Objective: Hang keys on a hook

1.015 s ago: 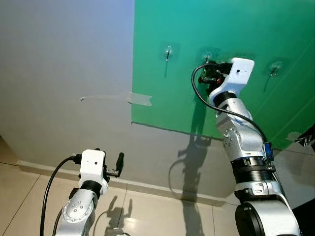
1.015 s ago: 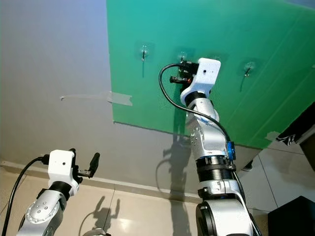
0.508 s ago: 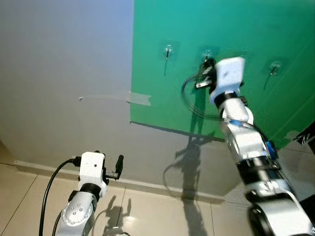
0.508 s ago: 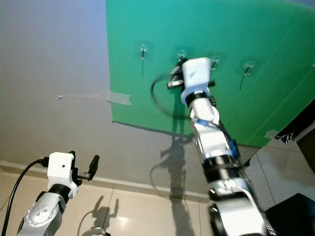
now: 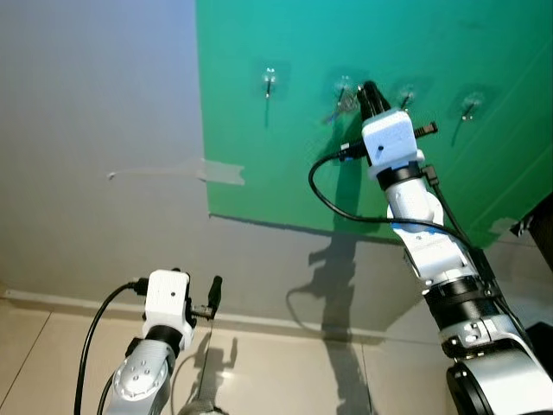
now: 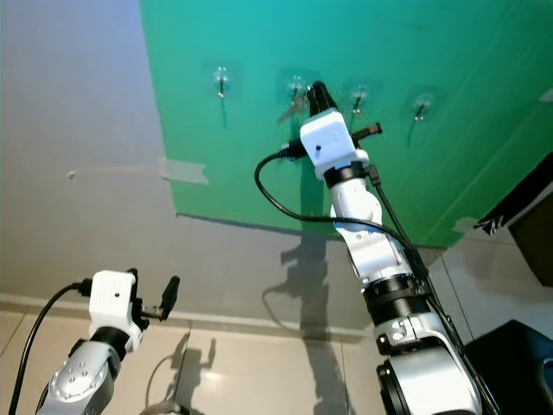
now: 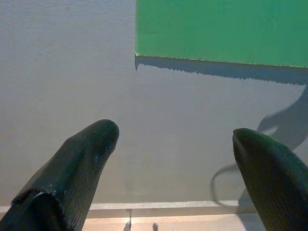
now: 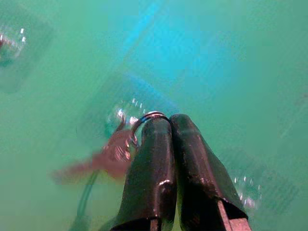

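The right gripper has swung up and over to the second clear stick-on hook on the green board. Its fingers pinch the silver ring of the keys right at that hook, nearly hung. The right arm reaches high. The left gripper hangs low, spread apart.
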{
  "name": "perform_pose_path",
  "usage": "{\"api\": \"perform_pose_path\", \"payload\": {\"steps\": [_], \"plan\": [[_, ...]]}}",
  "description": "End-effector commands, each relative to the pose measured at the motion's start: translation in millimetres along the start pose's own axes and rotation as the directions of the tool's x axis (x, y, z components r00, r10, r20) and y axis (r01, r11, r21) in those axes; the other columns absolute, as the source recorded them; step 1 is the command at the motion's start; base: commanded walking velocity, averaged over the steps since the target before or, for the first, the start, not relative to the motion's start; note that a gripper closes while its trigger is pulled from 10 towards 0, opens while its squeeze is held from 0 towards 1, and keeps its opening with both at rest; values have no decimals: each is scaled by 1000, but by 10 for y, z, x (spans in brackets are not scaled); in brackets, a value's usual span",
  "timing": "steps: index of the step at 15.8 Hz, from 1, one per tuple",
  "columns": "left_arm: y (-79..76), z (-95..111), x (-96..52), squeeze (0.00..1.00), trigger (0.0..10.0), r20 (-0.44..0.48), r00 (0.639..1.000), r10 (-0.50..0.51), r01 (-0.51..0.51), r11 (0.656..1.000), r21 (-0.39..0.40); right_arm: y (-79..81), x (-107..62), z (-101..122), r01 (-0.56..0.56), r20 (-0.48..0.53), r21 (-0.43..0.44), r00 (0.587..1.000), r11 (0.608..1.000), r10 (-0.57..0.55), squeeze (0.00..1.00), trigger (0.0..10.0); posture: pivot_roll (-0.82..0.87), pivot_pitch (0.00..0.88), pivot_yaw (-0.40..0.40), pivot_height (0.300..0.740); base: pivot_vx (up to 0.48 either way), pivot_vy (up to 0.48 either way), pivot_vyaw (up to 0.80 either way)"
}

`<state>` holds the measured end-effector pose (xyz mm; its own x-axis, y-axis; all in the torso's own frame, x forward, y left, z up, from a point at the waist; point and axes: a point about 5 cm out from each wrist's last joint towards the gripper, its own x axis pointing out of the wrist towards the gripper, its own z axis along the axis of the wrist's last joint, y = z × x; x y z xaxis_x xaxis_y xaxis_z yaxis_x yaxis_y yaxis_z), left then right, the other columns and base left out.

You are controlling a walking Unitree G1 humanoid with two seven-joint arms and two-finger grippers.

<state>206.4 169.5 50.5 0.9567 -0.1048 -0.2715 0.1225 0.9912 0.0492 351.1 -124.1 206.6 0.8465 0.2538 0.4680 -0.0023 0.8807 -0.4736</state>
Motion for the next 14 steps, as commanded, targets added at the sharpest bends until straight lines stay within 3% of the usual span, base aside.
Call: {"api": "perform_pose_path", "payload": {"steps": [1, 4, 6, 10, 14], "plan": [[-34, 34, -6, 0, 10000, 15, 1000, -3, 3, 1000, 3, -24, -22, -84, -9, -54, 14, 998, 1000, 10, 0, 10000, 118, 0, -107, 740, 0, 0, 0], [-47, 29, -24, 0, 10000, 13, 1000, -1, 1, 1000, -2, 33, -30, -216, 8, -176, 180, 984, 984, 24, 0, 10000, 120, 0, -113, 740, 0, 0, 0], [-48, 26, -29, 0, 10000, 12, 1000, 1, -1, 1000, -3, 55, -25, -219, -3, -183, 195, 982, 981, 39, 0, 10000, 120, 0, -114, 740, 0, 0, 0], [-59, 26, -37, 0, 10000, 11, 1000, 3, -3, 1000, -6, 78, 21, -173, -52, -161, 169, 984, 984, 80, 0, 10000, 120, 0, -119, 740, 0, 0, 0], [-79, 36, -25, 0, 10000, 15, 1000, 5, -5, 1000, -11, 50, 109, -16, -127, -55, 46, 990, 991, 129, 0, 10000, 118, 0, -126, 740, 0, 0, 0]]}}
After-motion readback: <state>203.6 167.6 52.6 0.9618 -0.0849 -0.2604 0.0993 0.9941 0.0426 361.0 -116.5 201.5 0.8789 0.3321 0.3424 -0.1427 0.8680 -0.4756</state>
